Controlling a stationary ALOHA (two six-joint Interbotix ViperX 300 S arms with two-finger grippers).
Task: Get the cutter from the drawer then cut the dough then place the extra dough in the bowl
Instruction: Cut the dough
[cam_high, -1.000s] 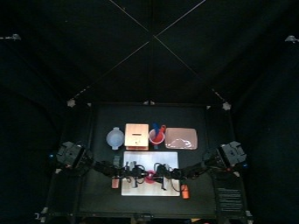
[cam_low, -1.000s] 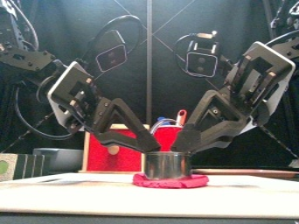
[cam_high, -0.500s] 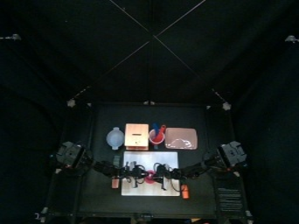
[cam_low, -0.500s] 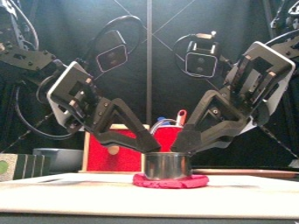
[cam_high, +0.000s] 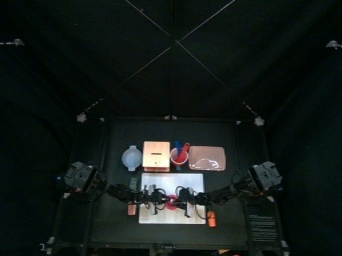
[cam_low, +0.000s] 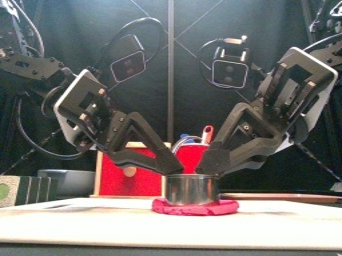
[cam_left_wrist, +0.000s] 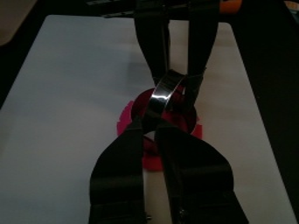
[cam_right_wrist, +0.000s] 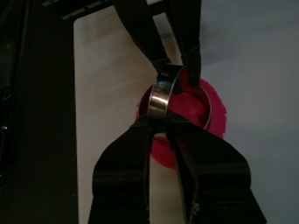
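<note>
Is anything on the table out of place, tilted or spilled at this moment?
Nothing stands out. The cutter stands upright on the pink dough, which lies flat on the white board; the left gripper and the right gripper each hold its rim.

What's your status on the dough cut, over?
Both shut on cutter, opposite sides: left gripper, right gripper. Cutter upright, down on pink dough, on white board. Bowl back left; nothing seen in the way.

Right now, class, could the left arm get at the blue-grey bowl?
Probably yes: the bowl sits uncovered just behind the board, near its left end, but the left gripper is clamped on the cutter.
</note>
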